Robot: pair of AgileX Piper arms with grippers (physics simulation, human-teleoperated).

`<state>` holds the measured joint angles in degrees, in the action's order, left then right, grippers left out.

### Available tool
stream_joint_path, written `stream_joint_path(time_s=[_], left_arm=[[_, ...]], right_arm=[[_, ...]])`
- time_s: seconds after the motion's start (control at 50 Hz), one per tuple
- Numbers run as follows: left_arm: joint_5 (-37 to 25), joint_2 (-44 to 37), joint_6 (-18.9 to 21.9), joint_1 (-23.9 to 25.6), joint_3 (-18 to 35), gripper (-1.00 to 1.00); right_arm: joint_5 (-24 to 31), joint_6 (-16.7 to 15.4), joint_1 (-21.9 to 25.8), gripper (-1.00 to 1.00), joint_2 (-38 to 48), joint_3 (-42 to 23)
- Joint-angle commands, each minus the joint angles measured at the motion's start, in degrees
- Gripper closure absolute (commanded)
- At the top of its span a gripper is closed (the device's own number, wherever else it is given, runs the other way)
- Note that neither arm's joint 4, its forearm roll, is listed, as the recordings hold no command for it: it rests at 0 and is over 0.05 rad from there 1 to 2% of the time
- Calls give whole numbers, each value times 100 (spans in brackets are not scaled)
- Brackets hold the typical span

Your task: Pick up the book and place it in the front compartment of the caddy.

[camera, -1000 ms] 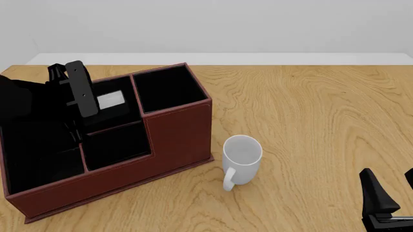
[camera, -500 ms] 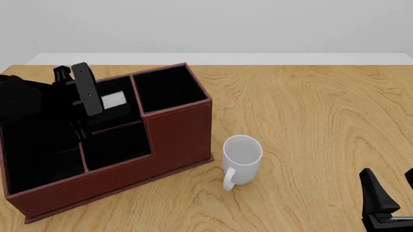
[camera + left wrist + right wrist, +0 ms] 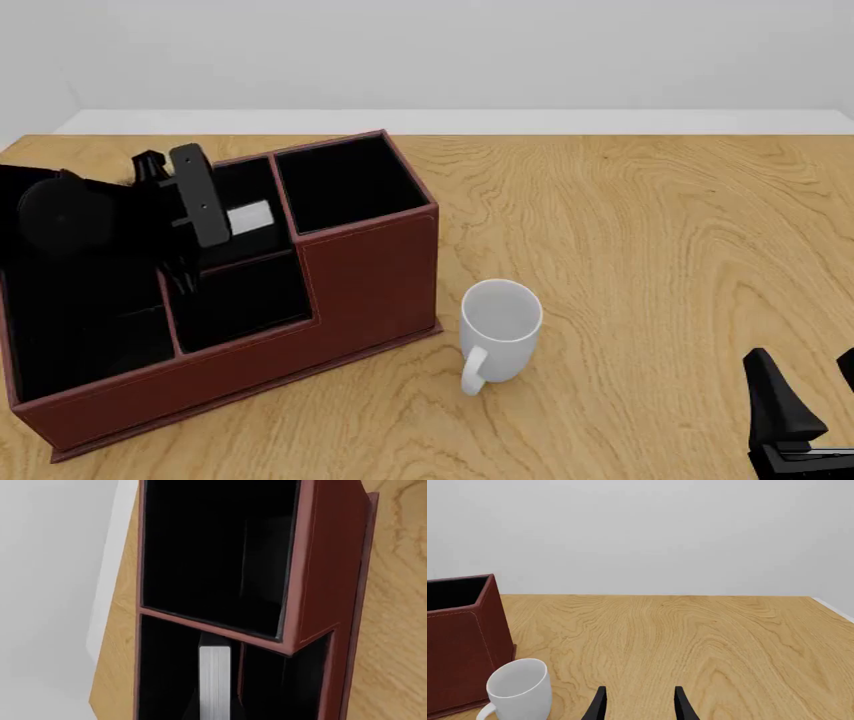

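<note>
The reddish-brown caddy [image 3: 367, 290] stands at the left of the table; it also shows in the left wrist view [image 3: 333, 555] and the right wrist view [image 3: 460, 645]. My left gripper [image 3: 203, 215] is over its middle and appears shut on the book [image 3: 250, 217]. The book's white page edge [image 3: 215, 680] stands upright inside the taller-walled middle pocket, the front compartment [image 3: 254, 243], next to the divider. My right gripper [image 3: 811, 395] is open and empty at the near right corner, far from the caddy; its fingers show in its own view [image 3: 639, 705].
A white mug [image 3: 501, 330] stands upright just right of the caddy's front corner, also seen in the right wrist view [image 3: 517, 690]. The caddy's square end pocket [image 3: 350, 185] is beside the book's pocket. Bare wooden table [image 3: 667, 250] extends to the right.
My left gripper has moved to the right and slightly down with the book, bringing it deeper into the middle pocket. The right arm and the mug have not moved.
</note>
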<state>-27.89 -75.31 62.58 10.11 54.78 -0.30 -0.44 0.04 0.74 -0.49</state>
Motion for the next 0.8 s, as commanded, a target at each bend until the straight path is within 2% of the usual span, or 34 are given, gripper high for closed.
stream_joint_path(time_s=[0.02, 0.8], left_arm=[[122, -27, -16, 87, -53, 100], [435, -284, 100, -149, -98, 100]], right_arm=[[0, 0, -1, -100, 0, 0], [0, -1, -1, -100, -1, 0]])
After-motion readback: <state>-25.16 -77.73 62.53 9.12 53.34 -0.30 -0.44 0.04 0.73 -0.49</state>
